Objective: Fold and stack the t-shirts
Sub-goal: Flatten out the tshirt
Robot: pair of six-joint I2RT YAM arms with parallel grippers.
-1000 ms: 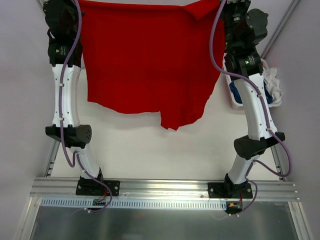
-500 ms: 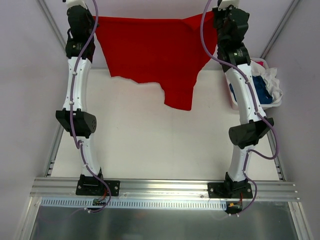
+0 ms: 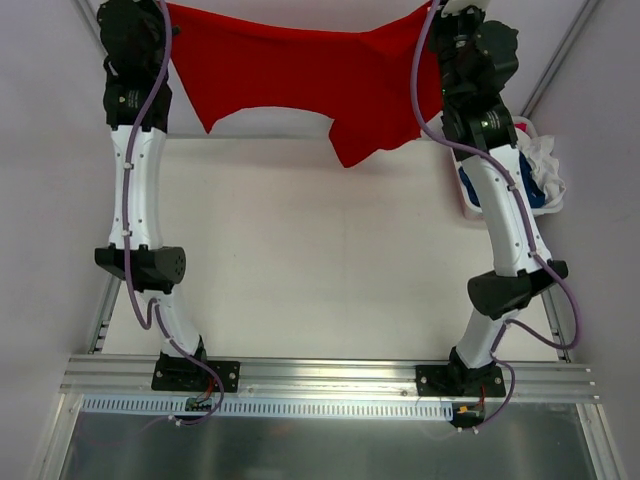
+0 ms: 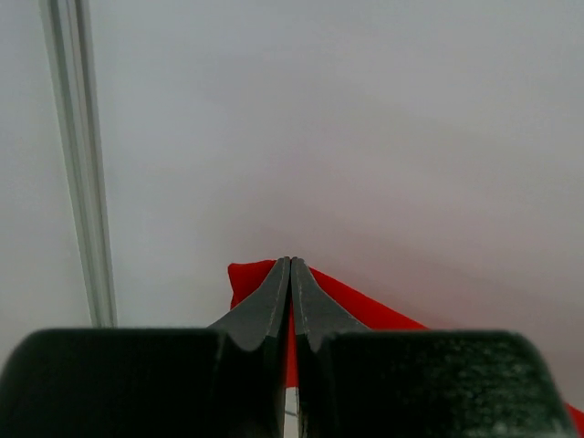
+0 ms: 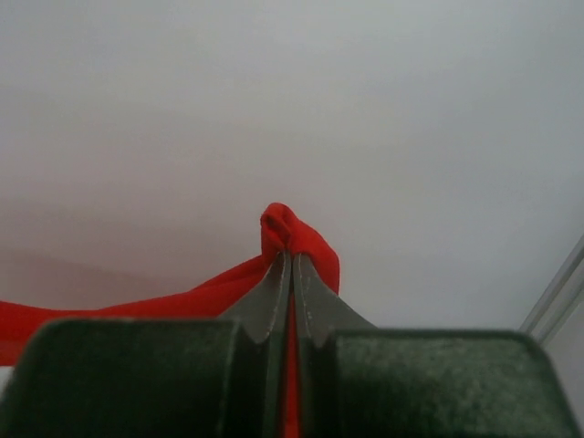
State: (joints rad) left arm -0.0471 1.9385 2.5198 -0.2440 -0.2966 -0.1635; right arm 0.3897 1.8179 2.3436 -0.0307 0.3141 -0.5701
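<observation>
A flat off-white table [image 3: 320, 260] is enclosed by plain pale grey walls [image 3: 40, 180] at 9 and 3 o'clock; a ribbed aluminium rail [image 3: 330, 372] is fixed at 6 o'clock.

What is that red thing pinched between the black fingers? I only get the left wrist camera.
Observer: A red t-shirt. From above it hangs spread wide between the two arms, over the far end of the table.
Operator: Does the other hand hold it too?
Observer: Yes. In its own wrist view the right gripper is shut on a bunched corner of it.
Operator: Is anything else around?
Observer: A white basket sits at the right edge of the table, with dark blue cloth and white cloth in it.
</observation>
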